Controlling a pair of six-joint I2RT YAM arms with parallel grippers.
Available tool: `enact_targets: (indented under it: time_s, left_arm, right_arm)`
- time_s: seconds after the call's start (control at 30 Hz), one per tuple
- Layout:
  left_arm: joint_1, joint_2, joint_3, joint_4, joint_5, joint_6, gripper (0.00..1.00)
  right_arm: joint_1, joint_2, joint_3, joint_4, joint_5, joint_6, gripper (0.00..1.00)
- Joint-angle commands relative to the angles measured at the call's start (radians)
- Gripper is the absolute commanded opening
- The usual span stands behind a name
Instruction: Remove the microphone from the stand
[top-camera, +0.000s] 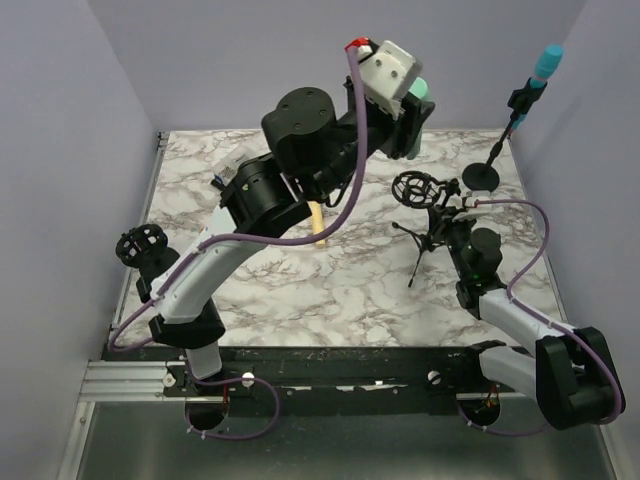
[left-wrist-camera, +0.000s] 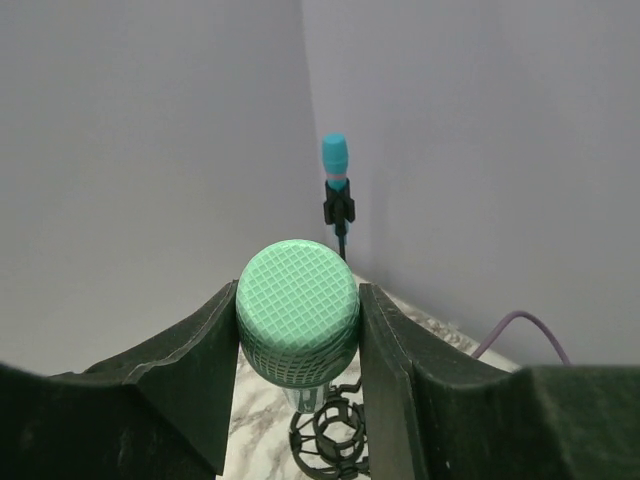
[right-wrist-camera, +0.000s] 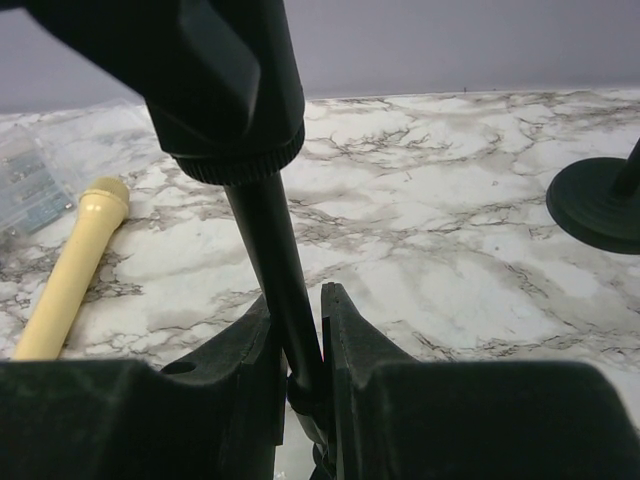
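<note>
The left jaws pinch the green microphone (left-wrist-camera: 298, 320) just below its mesh head, above the shock mount (left-wrist-camera: 330, 440); the right jaws clamp the stand pole (right-wrist-camera: 268, 225).

Top cam: high up at 6 o'clock, looking down over the white marbled bench (top-camera: 300, 290). Left wrist cam: raised, facing 1 o'clock, tight on a mint-green mesh microphone head (left-wrist-camera: 297, 310); both see the teal-tipped microphone (top-camera: 546, 62) (left-wrist-camera: 335, 157) there. Right wrist cam: low over the bench, close on a thin black stand pole (right-wrist-camera: 275, 250).

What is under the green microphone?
Below the green microphone is the stand's black ring holder, empty, and the marble table. The microphone's round head covers most of its own handle in the left wrist cam, but the top cam shows some of the handle, which is green.
</note>
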Motion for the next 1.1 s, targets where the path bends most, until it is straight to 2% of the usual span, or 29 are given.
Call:
enact_targets:
  time_s: [0.0,0.1,0.2,0.37,0.5,0.7,0.9,1.07]
  left_arm:
    - [-0.002,-0.067,0.021,-0.005,-0.148,0.061,0.00]
    - [0.005,-0.100,-0.006,-0.037,-0.218,0.107,0.00]
    - [0.058,-0.152,-0.097,-0.094,-0.239,0.067,0.00]
    - [0.274,-0.186,-0.228,-0.291,-0.047,-0.198,0.00]
    - [0.444,-0.167,-0.351,-0.387,0.101,-0.325,0.00]
    - [0.607,-0.058,-0.482,-0.439,0.240,-0.394,0.00]
    - [0.670,0.086,-0.551,-0.401,0.300,-0.414,0.00]
    - [0.709,0.205,-0.526,-0.391,0.331,-0.443,0.00]
  right_arm:
    - [0.005,0.028,-0.021,-0.071,0.063,0.041,0.01]
    - [0.005,0.025,-0.020,-0.072,0.064,0.045,0.01]
    - [0.005,0.019,-0.021,-0.074,0.068,0.046,0.01]
    - [0.005,0.020,-0.019,-0.073,0.068,0.049,0.01]
    - [0.005,0.025,-0.018,-0.071,0.065,0.055,0.01]
    - [0.005,0.025,-0.014,-0.069,0.061,0.062,0.01]
    - [0.005,0.018,-0.017,-0.071,0.060,0.065,0.01]
    - [0.005,0.013,-0.020,-0.072,0.057,0.068,0.01]
